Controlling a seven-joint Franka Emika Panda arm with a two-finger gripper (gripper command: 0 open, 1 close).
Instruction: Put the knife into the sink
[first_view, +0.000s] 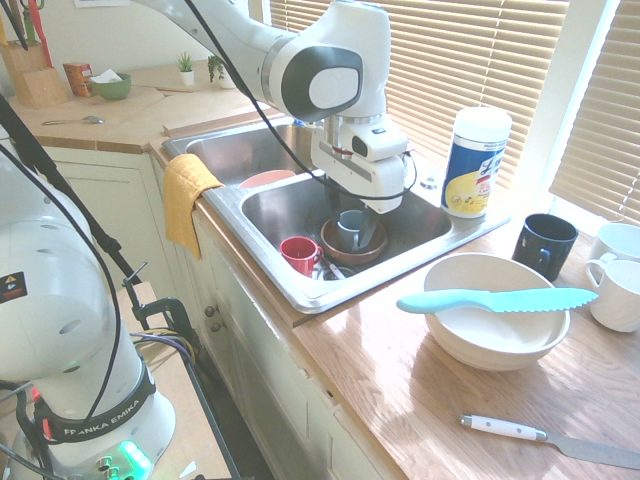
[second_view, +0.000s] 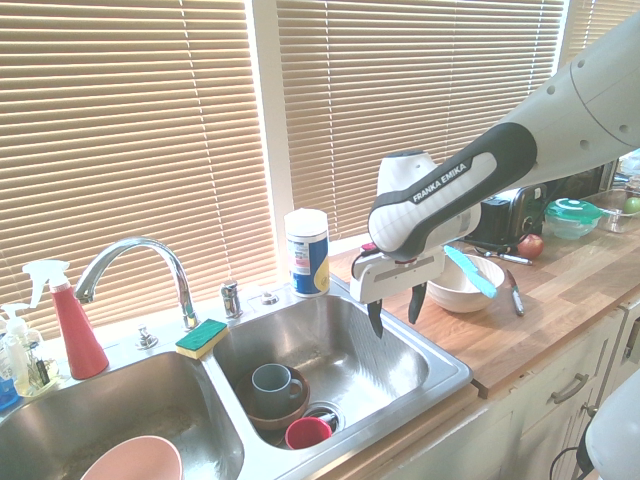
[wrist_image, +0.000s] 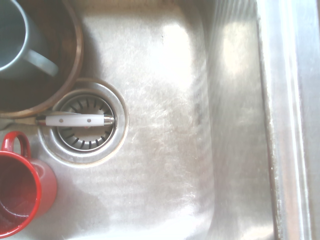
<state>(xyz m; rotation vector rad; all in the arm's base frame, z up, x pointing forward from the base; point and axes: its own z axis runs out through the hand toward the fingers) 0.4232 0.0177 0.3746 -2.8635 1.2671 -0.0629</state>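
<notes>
The turquoise knife lies flat across the rim of a white bowl on the wooden counter, to the right of the sink. In the second exterior view the knife shows just behind my arm. My gripper hangs above the right basin of the sink, fingers pointing down, open and empty, a good way from the knife. The wrist view looks straight down on the steel floor of the sink and its drain.
In the right basin sit a red mug, a grey mug in a brown bowl and a white-handled utensil over the drain. A white-handled knife, black mug, white cups and wipes canister stand on the counter.
</notes>
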